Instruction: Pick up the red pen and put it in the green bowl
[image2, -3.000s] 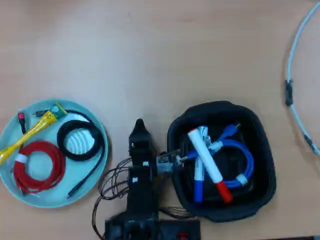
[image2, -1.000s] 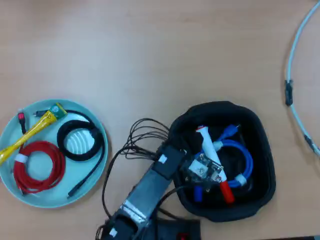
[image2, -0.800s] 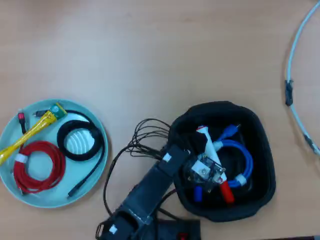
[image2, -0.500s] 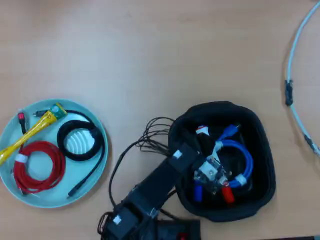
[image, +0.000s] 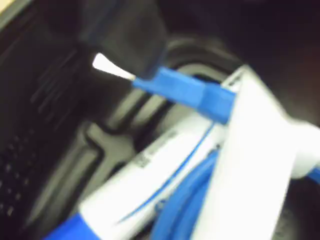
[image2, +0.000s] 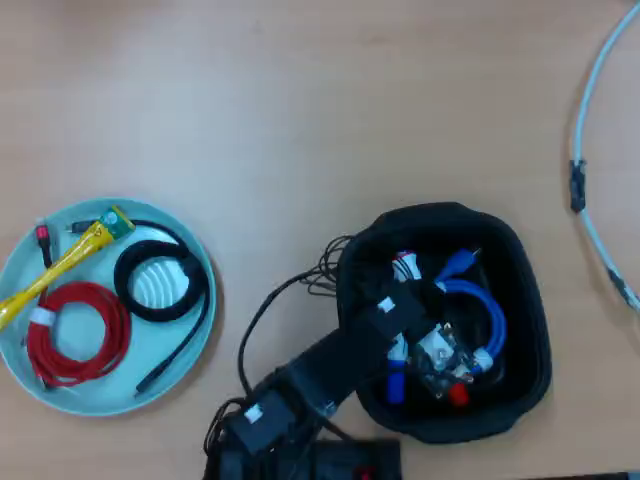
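In the overhead view my gripper (image2: 438, 362) reaches down into the black rounded-square container (image2: 520, 300). The red pen's red cap (image2: 458, 394) shows just beside the gripper; its white barrel is hidden under the gripper. The pale green bowl (image2: 190, 345) sits at the far left and holds coiled cables. The wrist view is blurred and shows no red. A dark finger (image: 127, 40) hangs at its top, over a blue plug (image: 185, 92). Whether the jaws are open or shut does not show.
A white marker with a blue cap (image: 150, 185) lies in the container (image2: 395, 382) beside a blue cable (image2: 495, 320). In the bowl lie a red coil (image2: 75, 335), a black coil (image2: 160, 280) and a yellow cable (image2: 60, 262). A white cable (image2: 583, 200) runs along the table's right edge.
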